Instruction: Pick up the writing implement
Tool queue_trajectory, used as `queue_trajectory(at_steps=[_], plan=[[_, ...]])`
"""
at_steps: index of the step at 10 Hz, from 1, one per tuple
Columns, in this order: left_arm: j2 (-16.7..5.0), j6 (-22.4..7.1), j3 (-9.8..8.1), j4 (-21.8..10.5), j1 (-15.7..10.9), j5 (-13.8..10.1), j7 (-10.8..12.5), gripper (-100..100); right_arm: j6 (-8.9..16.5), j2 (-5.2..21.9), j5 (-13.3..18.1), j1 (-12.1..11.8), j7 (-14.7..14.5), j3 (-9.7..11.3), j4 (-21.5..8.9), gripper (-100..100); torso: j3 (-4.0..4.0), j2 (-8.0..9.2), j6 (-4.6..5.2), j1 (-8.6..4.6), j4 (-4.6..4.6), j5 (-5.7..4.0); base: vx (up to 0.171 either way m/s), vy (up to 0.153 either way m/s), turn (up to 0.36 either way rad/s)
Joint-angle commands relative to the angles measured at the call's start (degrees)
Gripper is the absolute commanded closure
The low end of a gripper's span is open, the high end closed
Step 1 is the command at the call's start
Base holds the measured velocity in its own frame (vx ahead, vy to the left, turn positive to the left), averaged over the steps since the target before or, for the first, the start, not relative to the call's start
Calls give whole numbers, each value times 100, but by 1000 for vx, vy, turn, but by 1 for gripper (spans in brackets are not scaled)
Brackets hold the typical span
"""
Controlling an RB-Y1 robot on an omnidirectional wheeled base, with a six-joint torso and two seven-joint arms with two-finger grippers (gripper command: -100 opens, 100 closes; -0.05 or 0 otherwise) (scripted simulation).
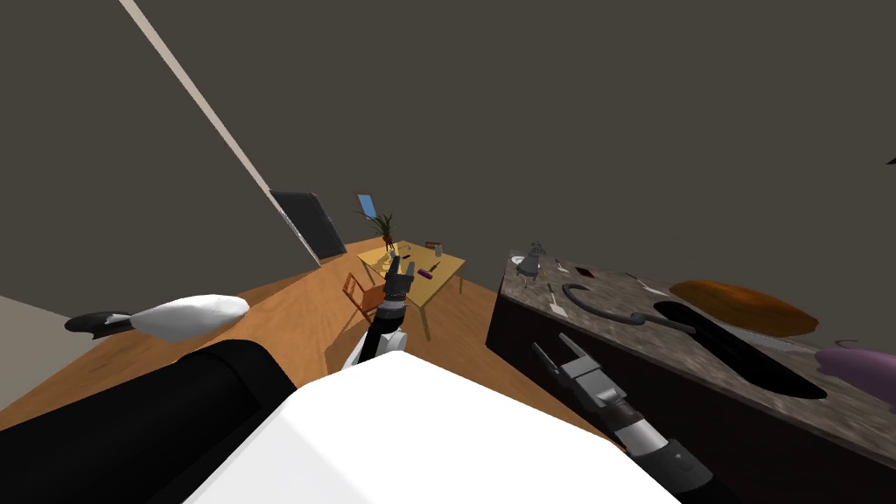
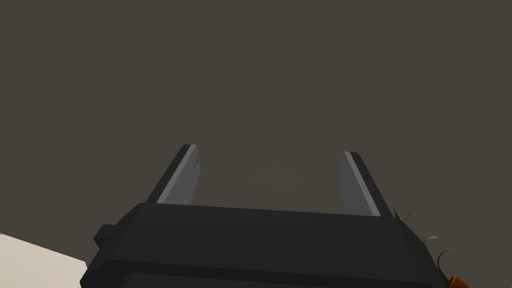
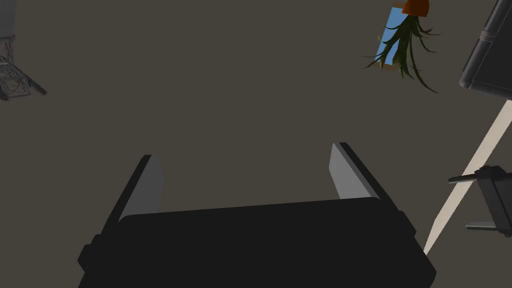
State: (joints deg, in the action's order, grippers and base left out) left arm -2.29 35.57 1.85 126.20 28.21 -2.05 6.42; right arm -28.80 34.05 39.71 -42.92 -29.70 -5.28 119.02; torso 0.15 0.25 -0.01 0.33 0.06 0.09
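The head camera looks forward, rolled, with the yellow table (image 1: pixel 430 278) small and far at 12 o'clock and the dark counter (image 1: pixel 840 407) near at 3 o'clock. The left wrist camera faces along the left gripper (image 2: pixel 270 150) toward a bare dark wall, catching the potted plant (image 2: pixel 452 272) beside the gripper's body. The right wrist camera, turned upside down, faces along the right gripper (image 3: pixel 245 150) to the same wall and shares with the head view the plant, the blue frame (image 3: pixel 387 47) and the left gripper.
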Motion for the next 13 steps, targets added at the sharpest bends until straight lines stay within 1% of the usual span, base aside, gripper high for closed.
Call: queue_trajectory(at_steps=[1,2,3,4,5,6,7,8,9,10,11,12,13], plan=[[0,0,0,0,0,0,0,0,-20,167,229,-42,-120,3,-74,-100,0,0,0,0,0,0,-44,89,63],[0,0,0,0,1,0,0,0,-30,402,430,-138,-300,-17,-197,-100,-2,-5,1,-5,0,-1,-44,115,127],[0,0,0,0,0,0,0,0,-30,474,539,-138,-300,-17,-197,-100,-2,-4,0,2,-1,0,-46,96,49],[0,0,0,0,1,0,0,0,-38,690,741,-233,-476,-34,-325,-100,-2,-5,1,-3,0,0,-40,108,133],[0,0,0,0,0,0,0,0,-38,788,848,-233,-476,-34,-325,-100,-3,-6,0,0,-1,0,-24,88,58],[0,0,-1,0,1,0,0,0,-42,959,1052,-325,-647,-50,-458,-100,-5,-10,1,-7,-1,0,-20,99,121],[0,0,0,0,0,0,0,0,-42,1111,1152,-325,-647,-50,-458,-100,-7,-13,-1,-4,-2,-1,-21,80,68],[0,0,-1,0,1,0,0,0,-43,1329,1360,-415,-812,-63,-594,-100,-7,-14,1,-11,-2,-1,-32,94,143],[0,0,0,0,0,0,0,0,-43,1439,1452,-415,-812,-63,-594,-100,-5,-10,0,-6,-2,-1,-19,75,56],[-1,0,-1,0,1,0,0,0,-41,1641,1659,-502,-970,-73,-733,-100,-6,-13,2,-13,-2,-2,-12,84,146],[0,0,0,0,1,0,0,0,-41,1772,1745,-502,-970,-73,-733,-100,-9,-16,-1,-11,-3,-2,-4,65,65],[-1,0,-1,0,1,0,0,0,-36,1993,1943,-586,-1120,-78,-873,-100,-10,-18,3,-17,-3,-3,5,74,136],[-1,0,-1,0,1,0,0,0,-36,2109,2030,-586,-1120,-78,-873,-100,-12,-22,-1,-15,-4,-3,-2,61,73]])
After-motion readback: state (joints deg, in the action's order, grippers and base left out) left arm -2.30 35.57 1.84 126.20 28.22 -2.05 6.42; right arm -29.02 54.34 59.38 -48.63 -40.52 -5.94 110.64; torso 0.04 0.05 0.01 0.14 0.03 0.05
